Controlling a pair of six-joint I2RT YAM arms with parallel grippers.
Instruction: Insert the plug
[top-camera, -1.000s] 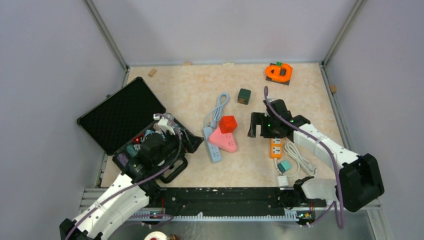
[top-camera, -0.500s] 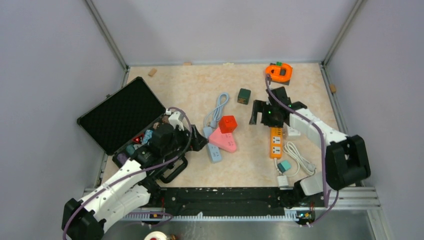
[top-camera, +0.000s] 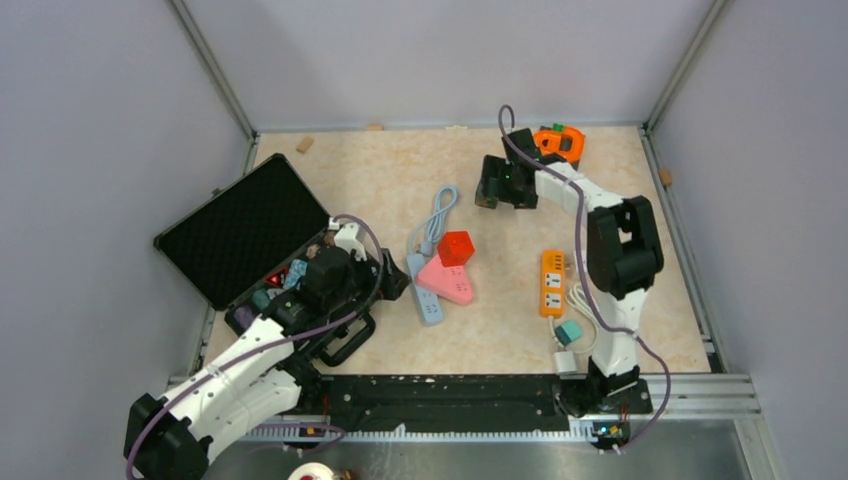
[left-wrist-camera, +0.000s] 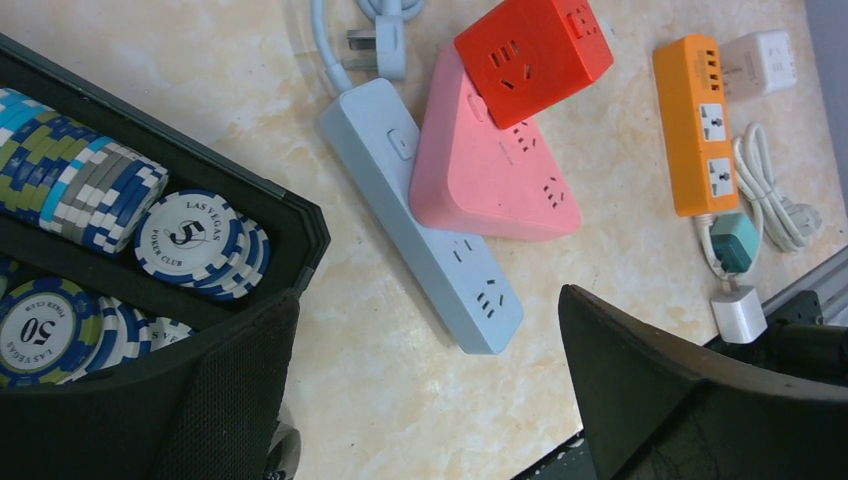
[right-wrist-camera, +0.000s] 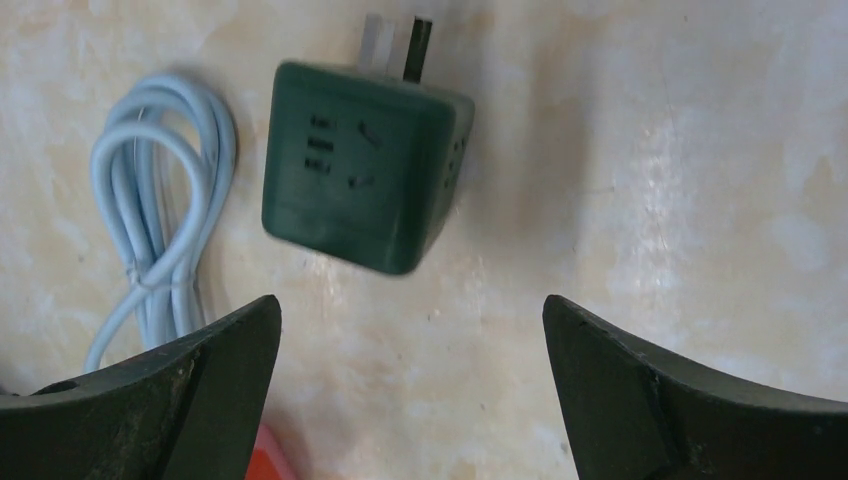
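The right gripper (right-wrist-camera: 410, 312) is spread wide and holds nothing; it hangs over the dark green plug cube (right-wrist-camera: 365, 165), which lies on the table (right-wrist-camera: 650, 150) beside a coiled pale cable (right-wrist-camera: 160, 220); its blurred prongs seem to point away. The left gripper (left-wrist-camera: 428, 295) is also wide apart and empty. Half a second before, the right gripper was at the orange power strip (top-camera: 551, 282); now it is farther back.

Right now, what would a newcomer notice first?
The right arm reaches far across, jaws open over a green plug cube. Mid-table sits a bright cluster: red cube, pink strip, blue strip. At left, an open black case holds poker chips.
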